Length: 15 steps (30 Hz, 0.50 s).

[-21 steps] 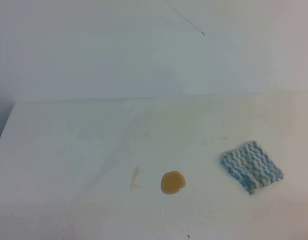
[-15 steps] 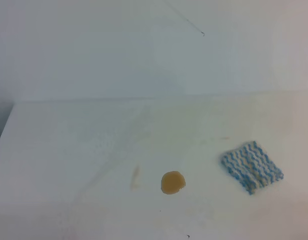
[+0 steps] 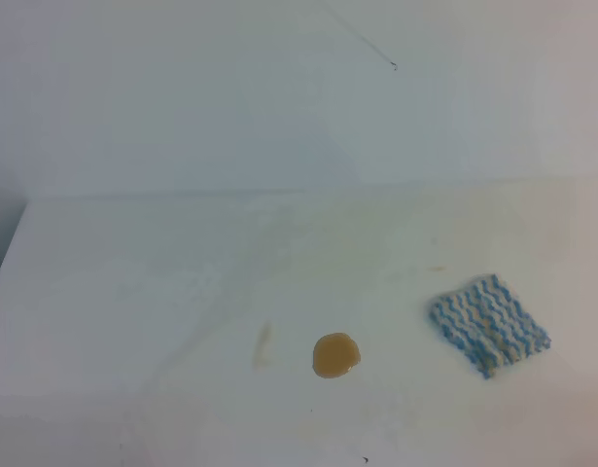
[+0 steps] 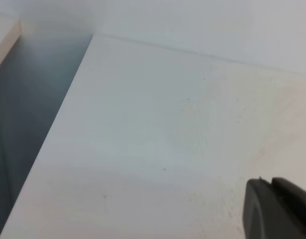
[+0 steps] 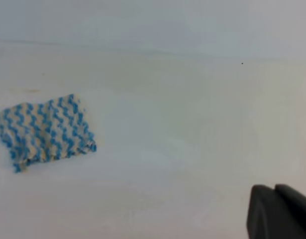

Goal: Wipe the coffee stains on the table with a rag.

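The coffee stains are one small round amber-brown blob (image 3: 335, 355) on the white table (image 3: 133, 292), near its front middle. The rag (image 3: 490, 325), blue-and-white zigzag striped, lies flat to the right of the blob and apart from it. In the right wrist view the rag (image 5: 45, 132) is at the left, and my right gripper (image 5: 274, 189) shows only as dark fingertips at the bottom right, shut and empty, well away from it. My left gripper (image 4: 271, 183) shows the same way over bare table (image 4: 143, 124), its tips together. Neither gripper appears in the exterior high view.
A faint yellowish smear (image 3: 263, 344) lies left of the blob. The table's left edge drops to a dark gap (image 4: 23, 124). A pale wall (image 3: 279, 97) rises behind the table's back edge.
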{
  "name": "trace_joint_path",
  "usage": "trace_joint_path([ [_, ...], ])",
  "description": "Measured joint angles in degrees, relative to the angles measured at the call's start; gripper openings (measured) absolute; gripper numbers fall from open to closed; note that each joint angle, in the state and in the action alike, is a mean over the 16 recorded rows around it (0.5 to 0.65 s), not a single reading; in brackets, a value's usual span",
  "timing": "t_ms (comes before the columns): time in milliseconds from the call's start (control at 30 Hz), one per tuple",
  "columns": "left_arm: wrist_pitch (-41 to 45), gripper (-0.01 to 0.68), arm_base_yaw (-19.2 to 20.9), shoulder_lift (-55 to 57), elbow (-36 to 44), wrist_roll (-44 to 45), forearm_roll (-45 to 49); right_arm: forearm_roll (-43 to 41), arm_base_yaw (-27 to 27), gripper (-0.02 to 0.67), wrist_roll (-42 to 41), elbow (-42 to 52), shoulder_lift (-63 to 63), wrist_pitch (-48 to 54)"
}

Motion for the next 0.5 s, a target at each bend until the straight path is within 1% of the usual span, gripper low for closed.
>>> trace_joint_path([
  [500,0.0,0.001,0.0,-0.1,0.0,0.0,0.0,0.0,0.0,-0.003,0.0,0.0,0.0,0.0],
])
